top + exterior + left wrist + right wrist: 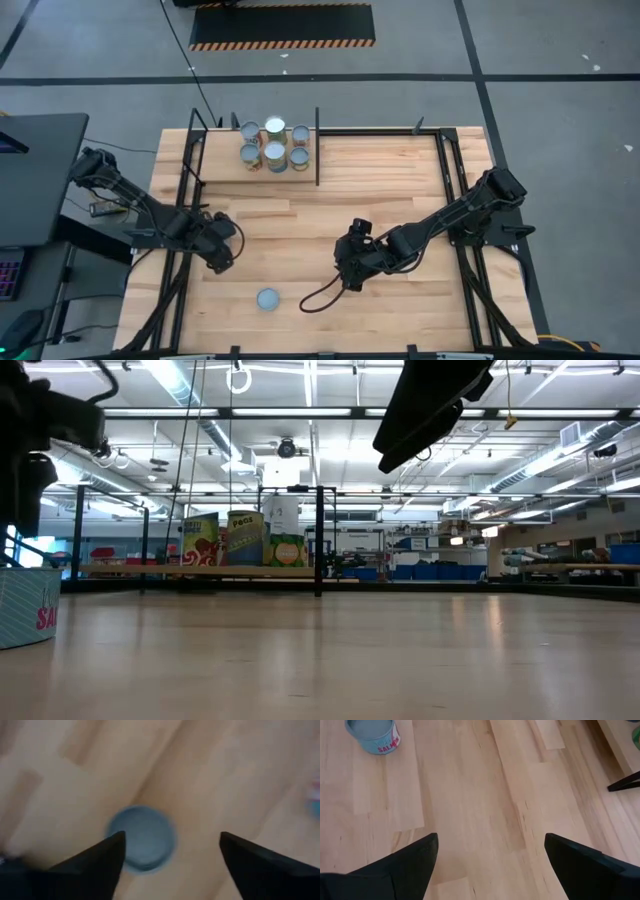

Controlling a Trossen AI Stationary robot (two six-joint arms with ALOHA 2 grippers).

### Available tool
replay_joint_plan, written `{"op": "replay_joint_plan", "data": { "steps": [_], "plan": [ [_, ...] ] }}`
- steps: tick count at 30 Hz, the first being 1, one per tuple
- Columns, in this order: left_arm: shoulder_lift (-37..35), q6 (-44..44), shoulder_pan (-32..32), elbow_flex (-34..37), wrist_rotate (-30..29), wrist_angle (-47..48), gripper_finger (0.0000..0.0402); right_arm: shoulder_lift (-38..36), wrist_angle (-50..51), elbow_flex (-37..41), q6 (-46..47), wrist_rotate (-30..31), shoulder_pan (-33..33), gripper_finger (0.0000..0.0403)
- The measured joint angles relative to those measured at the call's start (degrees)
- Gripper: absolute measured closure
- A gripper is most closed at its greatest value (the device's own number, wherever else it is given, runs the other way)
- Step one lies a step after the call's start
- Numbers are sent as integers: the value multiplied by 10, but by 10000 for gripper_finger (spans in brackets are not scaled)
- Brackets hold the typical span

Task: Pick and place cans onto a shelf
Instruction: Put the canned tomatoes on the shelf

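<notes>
One can (268, 298) with a blue label stands alone on the table near its front edge; it also shows in the low view (25, 605), the left wrist view (142, 837) and the right wrist view (372, 734). Several cans (273, 146) stand on the pale wood shelf (225, 160) at the table's far left, seen too in the low view (245, 540). My left gripper (222, 258) is open, above the table to the far left of the lone can. My right gripper (350, 272) is open and empty to that can's right.
The shelf's black posts (317, 147) rise at the far edge. A black cable (320, 298) loops in the air from my right gripper's wrist. Black frame rods (450, 180) run along the table's sides. Bare planks lie between the arms.
</notes>
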State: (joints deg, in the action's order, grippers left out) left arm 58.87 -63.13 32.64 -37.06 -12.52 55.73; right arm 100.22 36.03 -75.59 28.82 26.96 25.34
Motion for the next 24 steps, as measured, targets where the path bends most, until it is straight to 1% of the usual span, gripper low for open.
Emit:
{"op": "replay_joint_plan", "data": {
  "steps": [3,7,10,13,16,21,24],
  "plan": [
    [0,-14,0,0,-12,42,41,0,0,0,0,-1,0,29],
    [0,-28,-1,0,-2,38,17,0,0,0,0,-1,0,29],
    [0,-43,-5,2,1,37,12,0,0,0,0,-1,0,29],
    [0,-53,-14,22,7,34,12,0,0,0,0,-1,0,29],
    [0,-48,-24,46,25,-5,12,0,0,0,0,-1,0,29],
    [0,-38,-30,74,27,-27,12,0,-1,0,0,-1,-1,29],
    [0,-37,-30,94,27,-56,12,0,-2,0,1,-1,-2,29]
  ]
}}
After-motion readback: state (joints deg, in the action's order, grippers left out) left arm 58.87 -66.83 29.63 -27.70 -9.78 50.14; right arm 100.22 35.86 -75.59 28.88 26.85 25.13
